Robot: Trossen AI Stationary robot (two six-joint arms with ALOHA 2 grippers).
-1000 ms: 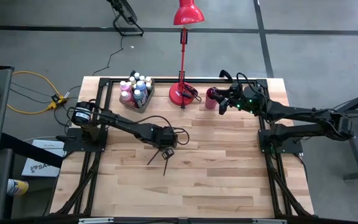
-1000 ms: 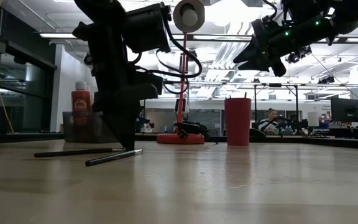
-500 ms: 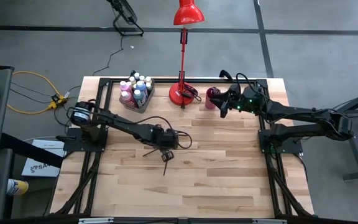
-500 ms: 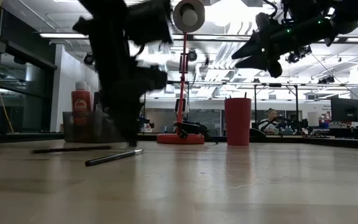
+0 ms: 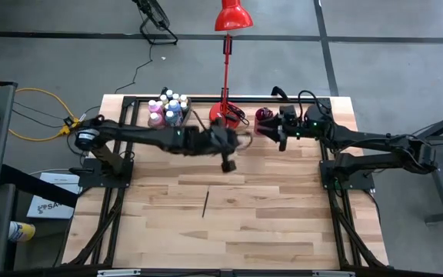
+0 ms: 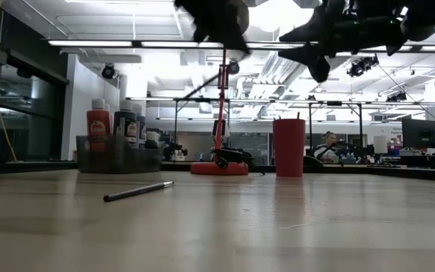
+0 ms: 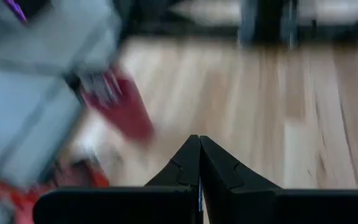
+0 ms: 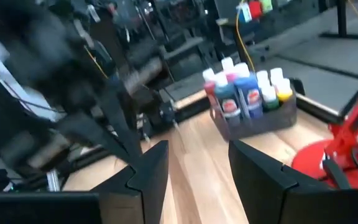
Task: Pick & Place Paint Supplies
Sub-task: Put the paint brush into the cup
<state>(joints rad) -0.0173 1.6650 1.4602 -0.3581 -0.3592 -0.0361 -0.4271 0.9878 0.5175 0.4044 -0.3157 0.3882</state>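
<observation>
Left gripper point(image 5: 227, 162): jaws pressed fully together, raised above the table between the red lamp point(image 5: 225, 115) base and the dark red cup point(image 5: 261, 117); whether a brush is nipped in them cannot be told. Right gripper point(image 5: 281, 135): half open, empty, moving high above the table. Stock: one paintbrush point(image 5: 206, 202) flat on the bare boards mid-table, likely next for collection; paint bottles point(image 5: 166, 108) upright in the grey bin point(image 5: 177, 127) at the far left corner.
</observation>
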